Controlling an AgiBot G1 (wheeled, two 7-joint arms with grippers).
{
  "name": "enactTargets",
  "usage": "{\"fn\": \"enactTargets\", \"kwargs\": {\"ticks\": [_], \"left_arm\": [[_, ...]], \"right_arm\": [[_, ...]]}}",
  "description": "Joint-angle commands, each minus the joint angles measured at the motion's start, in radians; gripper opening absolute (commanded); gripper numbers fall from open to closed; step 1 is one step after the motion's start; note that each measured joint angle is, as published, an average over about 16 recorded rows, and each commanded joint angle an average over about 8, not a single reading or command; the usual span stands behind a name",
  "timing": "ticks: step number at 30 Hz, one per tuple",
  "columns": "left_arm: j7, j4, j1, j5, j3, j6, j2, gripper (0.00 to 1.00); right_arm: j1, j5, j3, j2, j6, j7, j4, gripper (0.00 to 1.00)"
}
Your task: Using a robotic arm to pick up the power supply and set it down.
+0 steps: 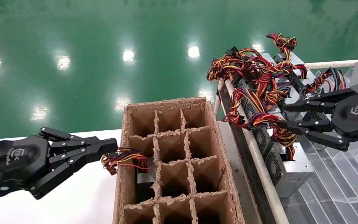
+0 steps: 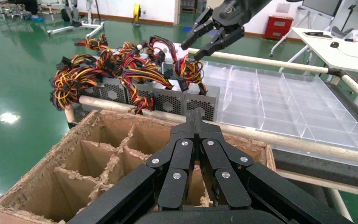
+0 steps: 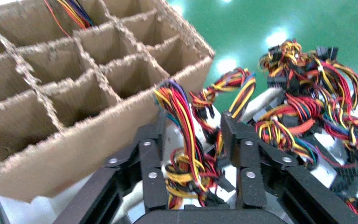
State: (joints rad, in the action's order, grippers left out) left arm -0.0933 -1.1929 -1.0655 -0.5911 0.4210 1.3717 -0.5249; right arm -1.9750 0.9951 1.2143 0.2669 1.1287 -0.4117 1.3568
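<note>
the power supply (image 1: 286, 171) at the near end of the row is a silver-grey metal box with a honeycomb-perforated face turned toward the rail. it stands on a clear plastic divider tray (image 1: 346, 183) on the robot's right, at the end of a row of like silver boxes (image 1: 269, 102) whose tangled bundles pile above them. its bundle of red, yellow, orange and black wires (image 1: 283, 133) rises from its top.

the right gripper (image 1: 283, 115) hangs over that box with its jaws spread apart; in the right wrist view the wire bundle (image 3: 189, 158) runs up between the two fingers (image 3: 151, 158), neither of which is pressed onto it. whether they touch the wires cannot be told.

the left gripper (image 1: 112, 146) hangs on the robot's left over the white worktop (image 1: 73, 199), jaws closed together with nothing between them, its tip just beside the outer wall of a brown cardboard box (image 1: 210, 124) split by ragged dividers into cells. another power supply (image 1: 144, 177) sits in a cell on the box's left side (third row from the far end), its wires (image 1: 123, 158) spilling over the wall next to the left jaws' tip.

each gripper's housing carries a white logo mark (image 1: 357, 110) with small lettering too fine to read. no label shows on the box.
</note>
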Motion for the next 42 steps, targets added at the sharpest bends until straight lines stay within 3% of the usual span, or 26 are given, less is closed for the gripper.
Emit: {"fn": "enactTargets", "kwargs": {"ticks": [1,11,29,37,42], "left_arm": [[0.000,0.000,0.000,0.000,0.000,0.000,0.000,0.00],[0.000,0.000,0.000,0.000,0.000,0.000,0.000,0.00],[0.000,0.000,0.000,0.000,0.000,0.000,0.000,0.00],[0.000,0.000,0.000,0.000,0.000,0.000,0.000,1.00],[0.000,0.000,0.000,0.000,0.000,0.000,0.000,1.00]], "right_arm": [[-0.001,-0.006,-0.001,0.000,0.002,-0.003,0.000,1.00],[0.042,-0.099,-0.036,-0.008,-0.044,0.058,-0.002,1.00],[0.292,-0.145,-0.298,0.095,0.078,0.106,-0.022,1.00],[0.410,-0.168,-0.421,0.144,0.134,0.129,-0.032,1.00],[0.484,-0.182,-0.498,0.174,0.169,0.143,-0.038,1.00]]}}
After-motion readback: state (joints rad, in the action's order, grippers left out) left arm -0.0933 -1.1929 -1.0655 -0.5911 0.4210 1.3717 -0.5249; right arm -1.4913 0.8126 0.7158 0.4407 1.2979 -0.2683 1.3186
